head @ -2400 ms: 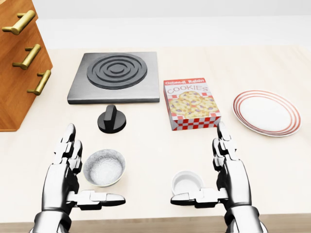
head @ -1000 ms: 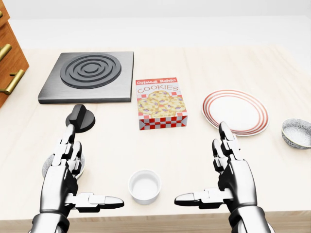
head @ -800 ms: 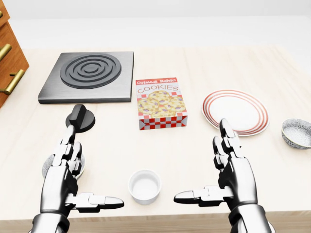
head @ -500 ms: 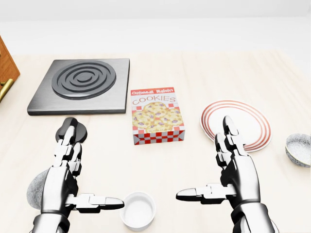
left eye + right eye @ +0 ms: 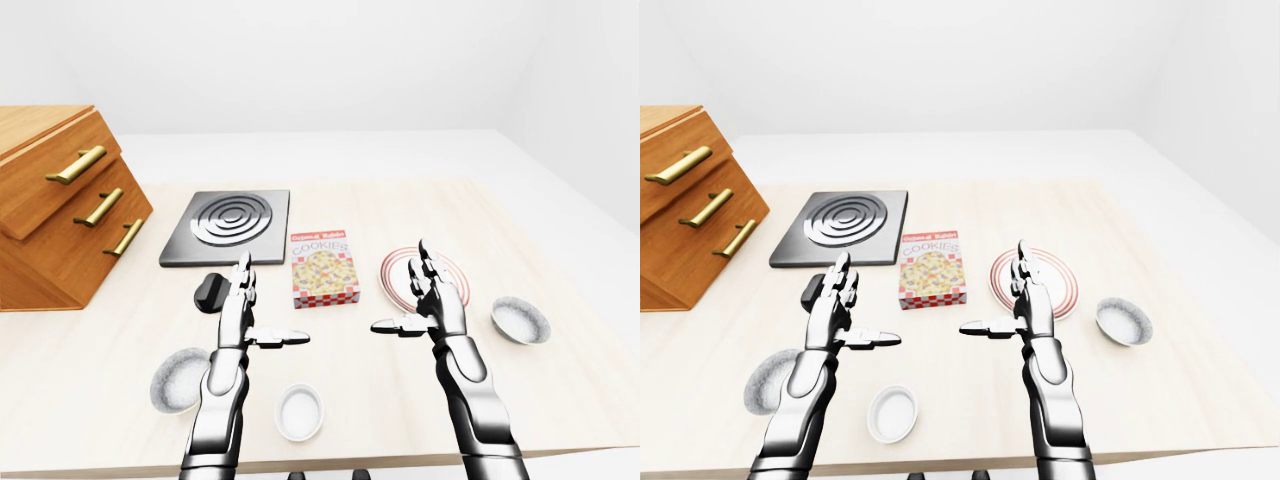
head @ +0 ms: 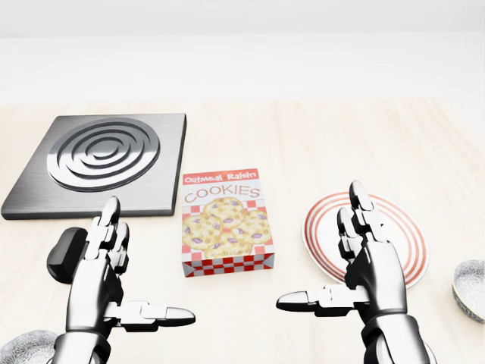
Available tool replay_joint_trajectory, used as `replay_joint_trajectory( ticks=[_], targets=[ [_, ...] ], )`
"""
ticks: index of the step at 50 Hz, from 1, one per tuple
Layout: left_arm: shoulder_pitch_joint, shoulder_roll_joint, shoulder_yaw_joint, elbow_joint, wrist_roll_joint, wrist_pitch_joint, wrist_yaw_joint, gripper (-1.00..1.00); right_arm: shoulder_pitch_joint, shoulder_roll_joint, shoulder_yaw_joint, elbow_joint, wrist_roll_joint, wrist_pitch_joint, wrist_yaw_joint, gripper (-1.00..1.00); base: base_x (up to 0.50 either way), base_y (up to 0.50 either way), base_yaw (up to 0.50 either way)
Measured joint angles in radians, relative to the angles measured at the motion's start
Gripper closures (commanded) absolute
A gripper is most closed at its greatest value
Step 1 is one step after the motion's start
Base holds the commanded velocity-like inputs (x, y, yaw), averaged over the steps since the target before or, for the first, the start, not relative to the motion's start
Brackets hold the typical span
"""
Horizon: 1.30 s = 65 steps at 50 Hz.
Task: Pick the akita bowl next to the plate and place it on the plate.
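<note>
The bowl [image 5: 520, 320] is sitting on the table [image 5: 400, 205] just right of the plate [image 6: 402, 227], not touching it. In the head view, your right hand [image 6: 371, 269] is overlapping the plate, fingers spread wide and gripping nothing. Your left hand [image 6: 102, 284] is equally open and empty, beside the knob [image 6: 64, 254]. The cookie box [image 6: 226, 221] is lying between the hands.
</note>
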Motion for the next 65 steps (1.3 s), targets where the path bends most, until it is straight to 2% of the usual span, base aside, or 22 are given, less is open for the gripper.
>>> replay_joint_trajectory(
  ticks=[25, 35, 45, 55, 65],
  targets=[
    [-0.004, 0.001, 0.002, 0.014, 0.000, -0.001, 0.005, -1.00, -0.011, -0.003, -0.006, 0.023, -0.006, 0.000, -0.006, -1.00, 0.42, -0.28, 0.00],
    [-0.003, 0.001, 0.002, 0.009, 0.000, 0.003, 0.006, -1.00, -0.018, -0.009, -0.009, 0.030, -0.024, 0.000, -0.011, -1.00, 0.00, 0.00, 0.00],
    [-0.005, 0.003, 0.008, 0.017, -0.003, -0.005, 0.007, -1.00, -0.057, -0.036, -0.037, -0.001, -0.073, 0.000, -0.031, -1.00, 0.00, 0.00, 0.00],
    [-0.009, 0.006, 0.019, 0.029, -0.018, -0.006, 0.006, -1.00, -0.072, -0.109, -0.110, -0.133, -0.262, 0.000, -0.014, -1.00, 0.00, 0.00, 0.00],
    [-0.009, 0.008, 0.025, 0.035, -0.028, -0.005, 0.008, -1.00, -0.085, -0.209, -0.268, -0.346, -0.435, 0.000, 0.160, -1.00, 0.00, 0.00, 0.00]
  ],
)
